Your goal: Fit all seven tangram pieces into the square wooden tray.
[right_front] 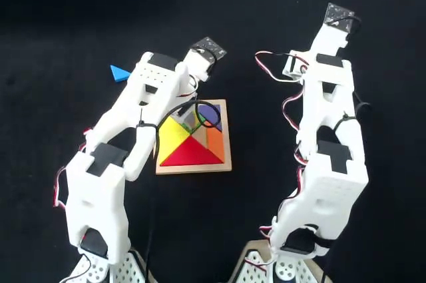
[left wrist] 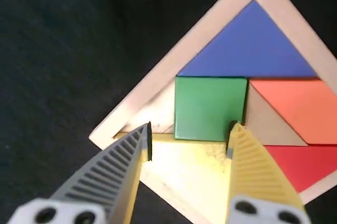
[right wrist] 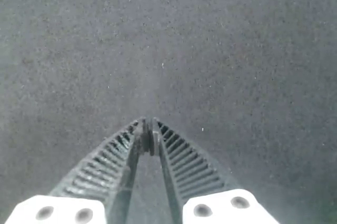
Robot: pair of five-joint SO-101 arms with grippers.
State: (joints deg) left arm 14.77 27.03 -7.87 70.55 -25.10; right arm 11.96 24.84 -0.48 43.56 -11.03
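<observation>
Tray (right_front: 193,168) mostly filled; blue triangle (right_front: 120,73) lies outside on the desk (right_front: 53,23). Left gripper (left wrist: 189,132) jaws spread above tray; right gripper (right wrist: 148,128) jaws pressed together.

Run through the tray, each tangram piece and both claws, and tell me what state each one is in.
Wooden tray: partly filled, one triangular gap left.
Green square: seated in tray.
Dark blue triangle: seated in tray.
Orange parallelogram: seated in tray.
Red triangle: seated in tray.
Yellow triangle: seated in tray.
Light blue triangle: loose on cloth, outside tray.
Left claw: open, above the tray.
Right claw: shut, above bare cloth.
</observation>
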